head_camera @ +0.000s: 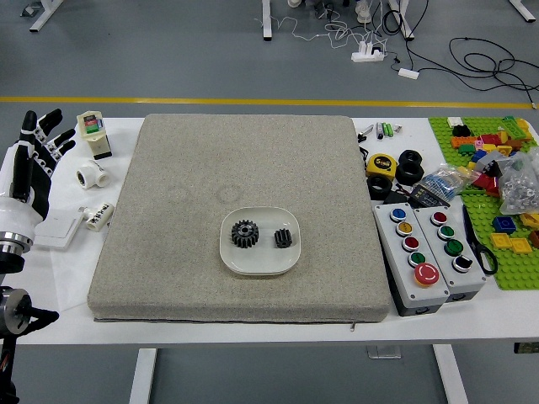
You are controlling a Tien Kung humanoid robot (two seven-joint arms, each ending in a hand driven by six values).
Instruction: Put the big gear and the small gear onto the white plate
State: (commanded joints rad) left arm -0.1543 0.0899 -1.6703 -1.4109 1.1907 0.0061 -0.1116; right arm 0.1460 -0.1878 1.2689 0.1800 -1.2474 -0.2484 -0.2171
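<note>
Left hand (35,164) stood wide, fingers fanned apart and pointing up toward the table's (50,278) far left corner. Big gear (245,234) and small gear (283,238) both lay on the white plate (259,268), the big one toward its left edge, the small one toward its right, a gap between them; the plate sat on the grey pad (185,168), closer to the pad's near edge than its far one.

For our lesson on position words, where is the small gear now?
In the head view, the small gear sits on the white plate, right of the big gear.
</note>
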